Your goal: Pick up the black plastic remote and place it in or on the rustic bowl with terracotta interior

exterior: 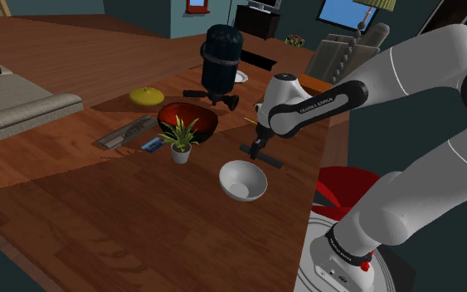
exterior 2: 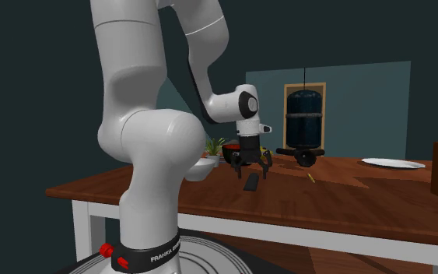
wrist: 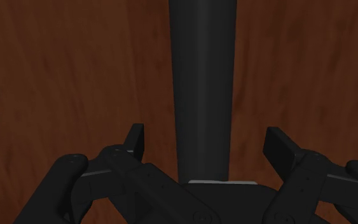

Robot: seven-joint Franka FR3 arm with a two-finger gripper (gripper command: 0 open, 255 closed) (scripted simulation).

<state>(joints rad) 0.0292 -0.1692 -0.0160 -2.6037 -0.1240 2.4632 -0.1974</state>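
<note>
The black remote lies flat on the wooden table, a long dark bar running straight away from the hand. My gripper hangs just above it, open, one finger on each side of the remote and neither touching it. From the side, the gripper hovers a little over the remote. The dark bowl with a red-orange inside stands further to the shoulder view's left, behind a small potted plant.
A white bowl sits close to the remote, toward the table's front. A tall black tank, a yellow lump, a grey flat item and a small blue object stand around the dark bowl. The table edge is near.
</note>
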